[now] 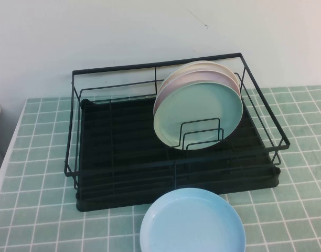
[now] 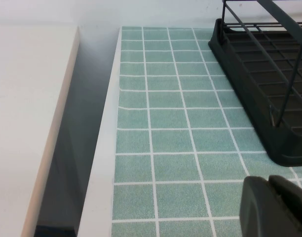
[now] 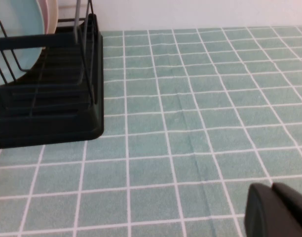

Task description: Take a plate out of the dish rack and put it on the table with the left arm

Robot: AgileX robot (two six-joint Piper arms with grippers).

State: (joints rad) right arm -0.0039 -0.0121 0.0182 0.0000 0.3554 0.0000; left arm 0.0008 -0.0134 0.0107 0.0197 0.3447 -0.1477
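The mint-green plate [image 1: 200, 113] stands upright in the black wire dish rack [image 1: 124, 152], at the front of a stack, leaning on the wire dividers. Both arms are outside the high view. In the left wrist view my left gripper [image 2: 270, 183] hovers shut and empty over the pale green tiled table [image 2: 166, 133], off the rack's left front corner [image 2: 284, 148]. In the right wrist view my right gripper [image 3: 272, 188] is shut and empty over the tiles, to the right of the rack [image 3: 47, 113]. The mint plate's edge [image 3: 13, 34] shows there too.
A pale pink plate [image 1: 194, 79] and a cream plate [image 1: 205, 65] stand behind the mint one. A sky-blue plate [image 1: 192, 223] lies flat on the table in front of the rack. The table's left edge [image 2: 104, 148] drops into a dark gap beside a white surface [image 2: 27, 123].
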